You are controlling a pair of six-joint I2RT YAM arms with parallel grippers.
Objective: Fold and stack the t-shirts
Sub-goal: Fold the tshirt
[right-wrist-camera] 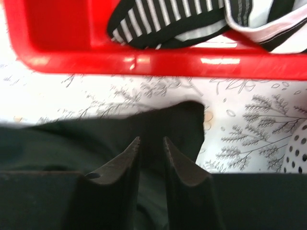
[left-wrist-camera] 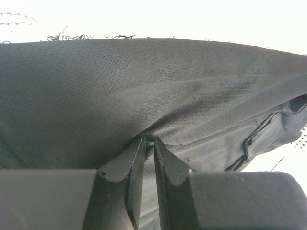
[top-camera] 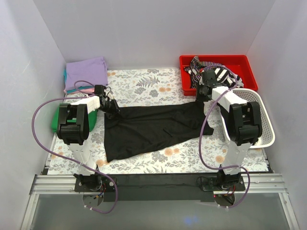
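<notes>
Black fabric is dominating the top view: the black t-shirt (top-camera: 148,129) is lying spread out and a little rumpled across the floral-printed tablecloth (top-camera: 144,81), in the middle of the table. The left gripper (top-camera: 112,108) is sitting at the shirt's far left corner and the right gripper (top-camera: 204,98) at its far right corner, with the far edge running between them. At the back left a folded lavender t-shirt (top-camera: 86,72) is resting on top of a stack, with teal and pink edges peeking out below it. A green item (top-camera: 56,122) is showing beside the left arm, mostly hidden. At the back right a red plastic tray (top-camera: 240,58) is holding a black-and-white striped cloth (top-camera: 223,72), and a white perforated basket (top-camera: 268,134) is standing just in front of it.

Over to the left wrist: the left gripper (left-wrist-camera: 149,140) is pinching a ridge of the black t-shirt (left-wrist-camera: 144,86), its two dark fingers (left-wrist-camera: 136,163) pressed almost together on the fabric. The cloth is fanning out from that pinch and filling nearly the whole view.

Now the right wrist: the right gripper (right-wrist-camera: 151,141) is showing its jaws nearly together, with black fabric seen through the narrow gap, hovering over the black t-shirt (right-wrist-camera: 72,139) near its corner. Beyond that corner the tablecloth (right-wrist-camera: 249,105) is showing, then the red tray (right-wrist-camera: 144,62) with the striped cloth (right-wrist-camera: 158,24) inside. The white basket (right-wrist-camera: 300,148) is edging in at the right.
</notes>
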